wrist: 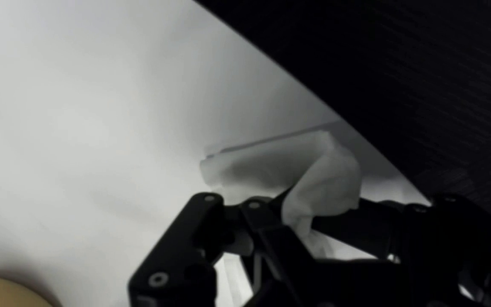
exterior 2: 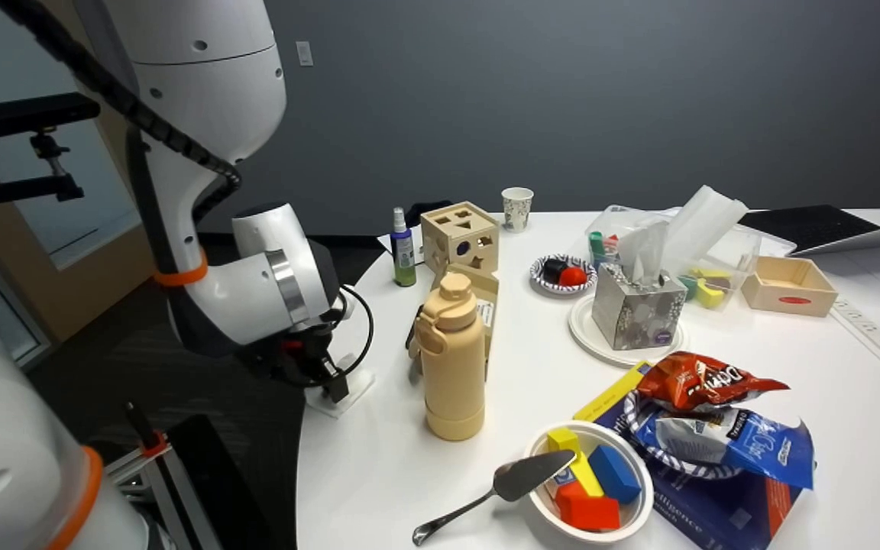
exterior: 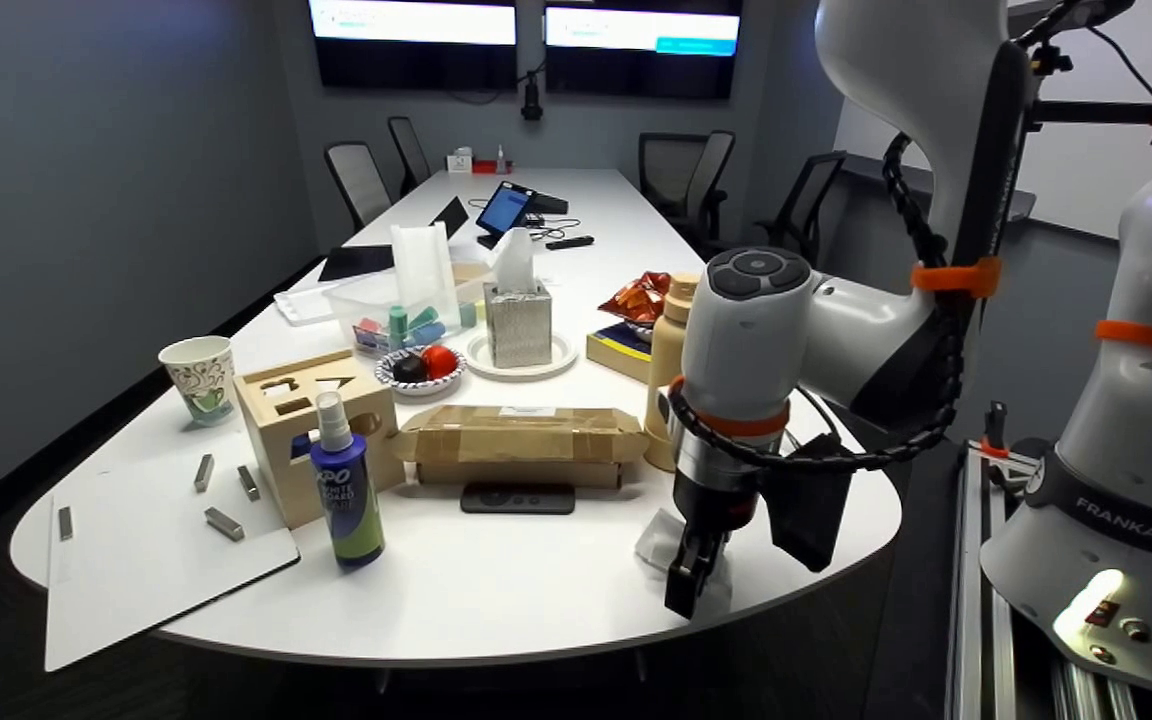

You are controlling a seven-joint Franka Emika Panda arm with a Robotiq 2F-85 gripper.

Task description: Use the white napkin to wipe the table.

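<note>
The white napkin (exterior: 658, 545) lies rumpled near the rounded end of the white table (exterior: 496, 610). It also shows in an exterior view (exterior 2: 362, 382), close to the table's edge. My gripper (exterior: 686, 588) points down onto it at table height. In the wrist view the gripper (wrist: 286, 202) is shut on the napkin (wrist: 326, 183). A fold of the napkin stands up between the fingers, and the rest spreads flat beyond them, touching or just over the table (wrist: 79, 106). The napkin's part behind the fingers is hidden.
A tan bottle (exterior 2: 454, 367) stands close beside the gripper. A cardboard box (exterior: 521, 440), a black remote (exterior: 518, 498) and a blue-green spray bottle (exterior: 348, 500) stand further along. A bowl of blocks with a cake server (exterior 2: 516, 477) is beyond the bottle. The table edge (wrist: 305, 87) is near.
</note>
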